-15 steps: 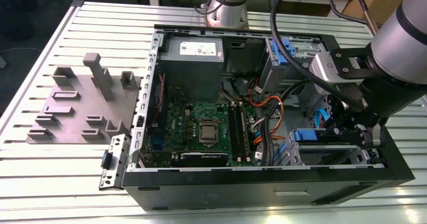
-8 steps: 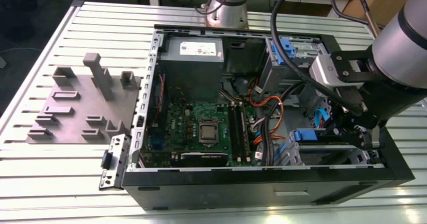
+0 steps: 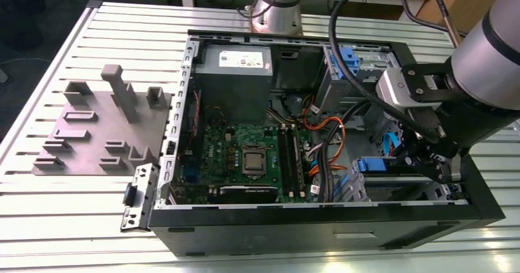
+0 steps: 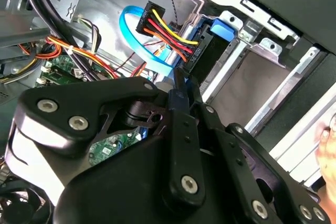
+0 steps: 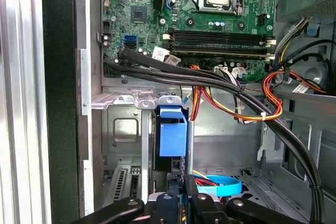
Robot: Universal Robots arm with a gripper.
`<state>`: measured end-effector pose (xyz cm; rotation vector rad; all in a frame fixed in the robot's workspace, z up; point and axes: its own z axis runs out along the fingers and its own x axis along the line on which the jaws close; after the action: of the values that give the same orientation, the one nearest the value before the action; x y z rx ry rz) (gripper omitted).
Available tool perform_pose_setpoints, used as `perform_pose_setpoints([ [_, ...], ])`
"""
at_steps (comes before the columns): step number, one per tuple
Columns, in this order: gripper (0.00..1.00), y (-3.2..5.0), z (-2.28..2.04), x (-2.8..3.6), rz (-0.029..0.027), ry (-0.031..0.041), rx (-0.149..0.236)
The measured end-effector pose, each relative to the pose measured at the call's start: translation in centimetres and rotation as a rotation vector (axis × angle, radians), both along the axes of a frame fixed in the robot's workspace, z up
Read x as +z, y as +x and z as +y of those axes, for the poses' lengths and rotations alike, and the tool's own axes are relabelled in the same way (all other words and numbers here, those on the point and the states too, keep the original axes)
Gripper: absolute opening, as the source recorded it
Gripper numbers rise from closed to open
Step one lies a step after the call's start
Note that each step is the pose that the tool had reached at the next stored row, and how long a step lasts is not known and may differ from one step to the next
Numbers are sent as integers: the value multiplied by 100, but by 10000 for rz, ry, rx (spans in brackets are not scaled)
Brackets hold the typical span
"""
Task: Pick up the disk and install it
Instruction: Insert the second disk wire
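See desk [image 3: 49, 224] carrying open computer case [image 3: 325, 224]. Inside, find motherboard [image 3: 235, 142] near centre. Locate disk [image 5: 172, 135], blue-framed, standing edgewise in drive bay [image 5: 123, 129] at 4 o'clock of case in the exterior view. Note end effector [image 4: 181, 80] with fingers together, tips just beside disk's end.
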<state>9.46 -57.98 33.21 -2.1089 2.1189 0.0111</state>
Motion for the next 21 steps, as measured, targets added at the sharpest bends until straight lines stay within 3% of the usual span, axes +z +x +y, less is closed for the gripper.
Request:
perform_pose_setpoints([
  [20,17,9,-4,-56,-1,44,-5],
  [21,24,9,-4,-50,0,43,-5],
])
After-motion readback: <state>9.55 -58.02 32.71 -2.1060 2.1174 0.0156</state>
